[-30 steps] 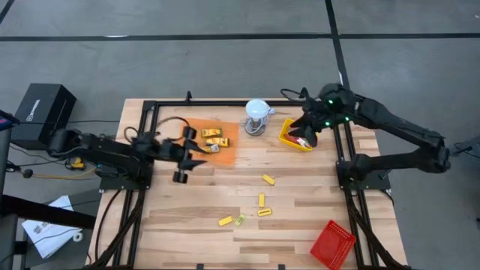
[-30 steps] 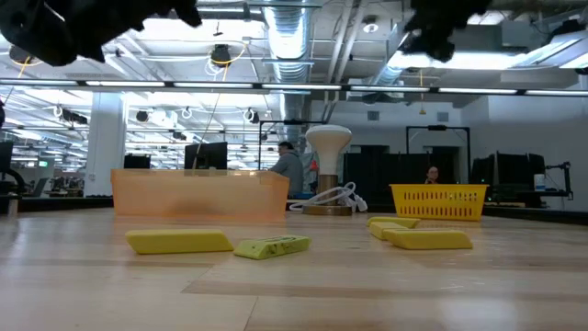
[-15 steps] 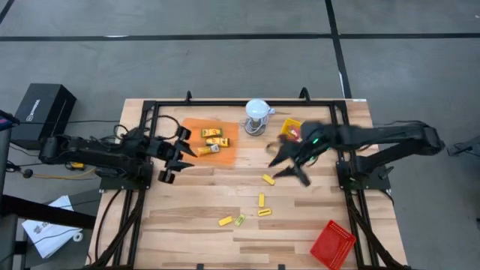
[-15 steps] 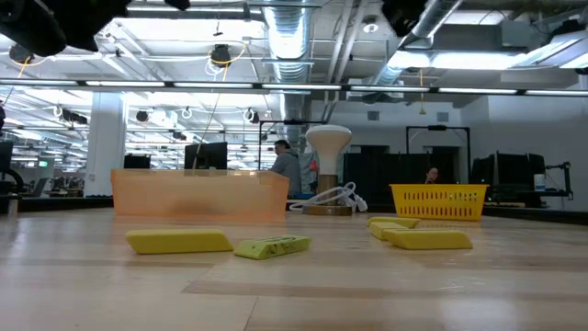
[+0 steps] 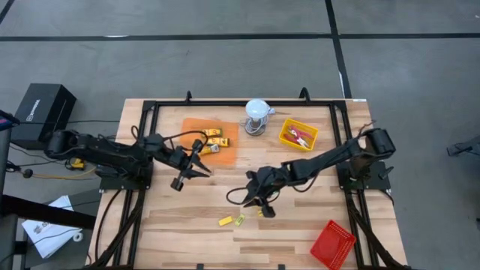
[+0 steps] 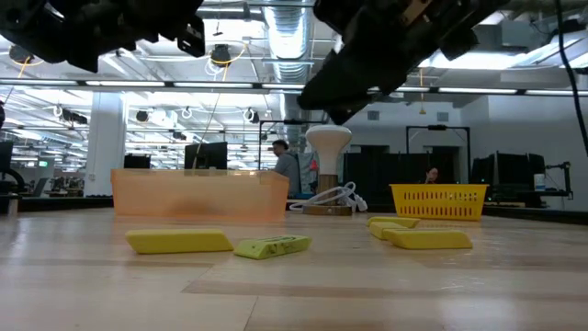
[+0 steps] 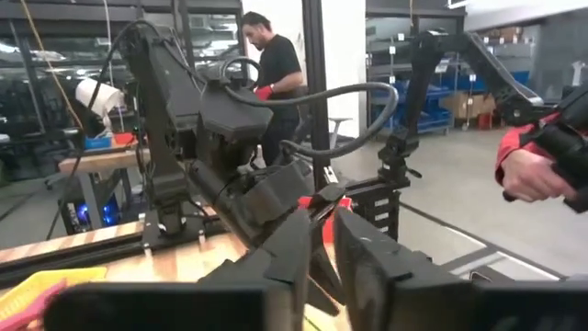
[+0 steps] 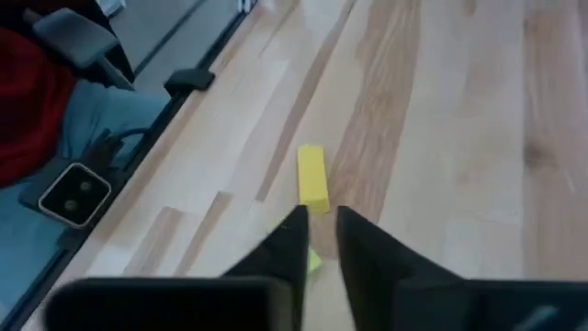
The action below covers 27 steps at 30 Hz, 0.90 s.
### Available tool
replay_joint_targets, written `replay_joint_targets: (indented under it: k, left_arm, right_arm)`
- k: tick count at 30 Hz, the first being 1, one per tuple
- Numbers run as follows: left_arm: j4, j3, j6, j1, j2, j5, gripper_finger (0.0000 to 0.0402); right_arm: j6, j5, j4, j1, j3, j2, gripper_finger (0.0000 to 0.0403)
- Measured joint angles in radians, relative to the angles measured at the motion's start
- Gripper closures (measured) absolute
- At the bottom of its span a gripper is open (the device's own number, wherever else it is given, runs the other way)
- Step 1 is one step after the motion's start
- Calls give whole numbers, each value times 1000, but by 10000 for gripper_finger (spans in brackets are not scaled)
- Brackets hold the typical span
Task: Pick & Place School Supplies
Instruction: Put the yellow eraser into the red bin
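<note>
Loose school supplies lie flat on the table's middle: a yellow block (image 5: 225,220) (image 8: 312,177) (image 6: 179,241), a yellow-green packet (image 5: 240,220) (image 6: 273,246) and more yellow blocks (image 6: 427,239). Yellow packets (image 5: 214,137) lie in the orange tray (image 5: 225,154). Red-handled scissors (image 5: 300,136) lie in the yellow tray (image 5: 285,136). My right gripper (image 5: 256,201) (image 8: 322,234) hangs shut and empty above the loose blocks. My left gripper (image 5: 193,166) (image 7: 322,244) hangs shut and empty by the orange tray's near edge, clear of the table.
A white domed object (image 5: 257,112) stands at the far middle. A red tray (image 5: 332,244) sits at the near right corner. A black frame (image 5: 150,112) edges the table. People stand beyond the table (image 7: 271,69), and a red-sleeved hand (image 7: 533,170) shows.
My right gripper has swung from the yellow tray toward the near edge and the left, coming over the loose yellow blocks, and its fingers have shut. My left gripper has stayed by the orange tray's near edge, shifting a little, and has shut too.
</note>
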Motion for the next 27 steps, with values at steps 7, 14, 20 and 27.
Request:
replay_joint_targets:
  k: [7,14,20,27]
  left_arm:
    - [1,0,76,0,9,-3,395]
    - [0,0,97,31,9,-57,389]
    - [-3,0,41,36,11,-83,383]
    - [-30,0,60,-12,49,-82,399]
  right_arm:
    - [-3,-1,117,-7,2,-39,389]
    - [-47,-95,147,-69,23,-58,397]
    - [59,-136,194,-115,71,-36,395]
    - [128,66,-39,-34,77,20,402]
